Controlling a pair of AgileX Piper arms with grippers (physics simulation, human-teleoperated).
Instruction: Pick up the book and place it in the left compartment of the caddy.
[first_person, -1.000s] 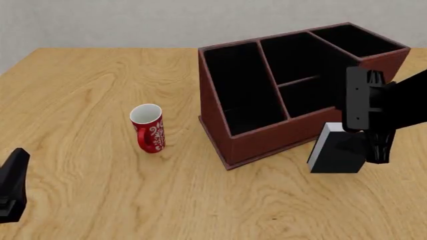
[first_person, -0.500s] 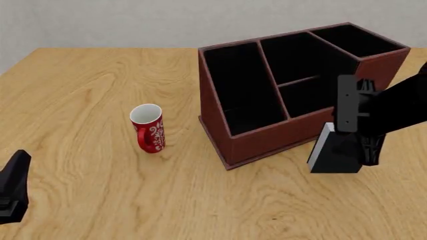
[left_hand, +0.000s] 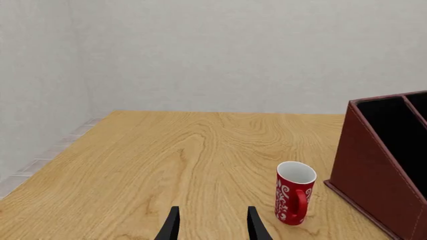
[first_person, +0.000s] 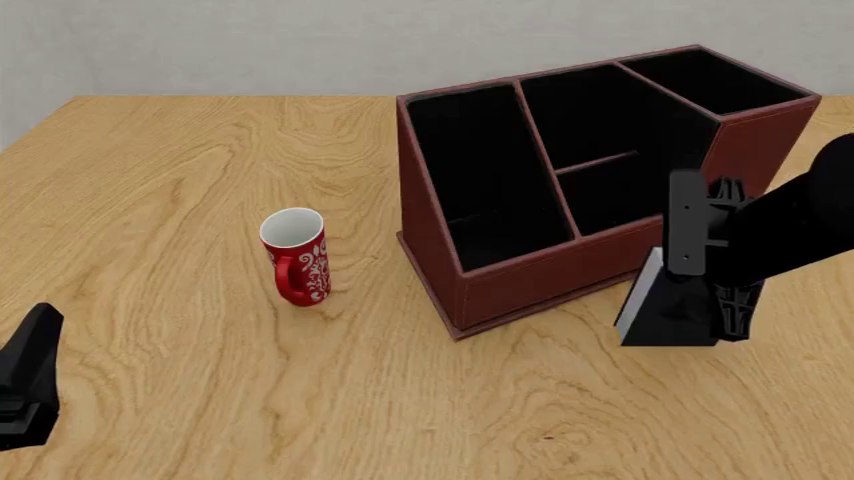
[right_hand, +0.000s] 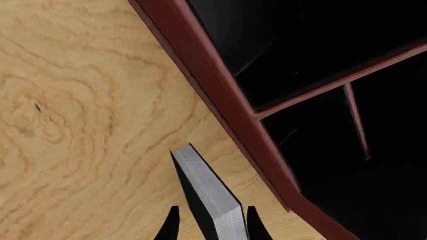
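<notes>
The book stands upright on the table just in front of the caddy's right front corner, black covers with the white page edge facing left. My right gripper is lowered over the book's right part. In the right wrist view the book sits between the two spread fingers of the right gripper, with a gap on one side; the caddy's rim runs beside it. The left compartment is the long black slot on the caddy's left. My left gripper, also, is open and empty at the near left.
A red-and-white mug stands upright left of the caddy, also in the left wrist view next to the caddy's side wall. A grey wall rises behind the table's far edge.
My right arm has come down and a little left, bringing its fingers lower around the book. The book, mug and caddy have not moved. The left gripper has sunk slightly.
</notes>
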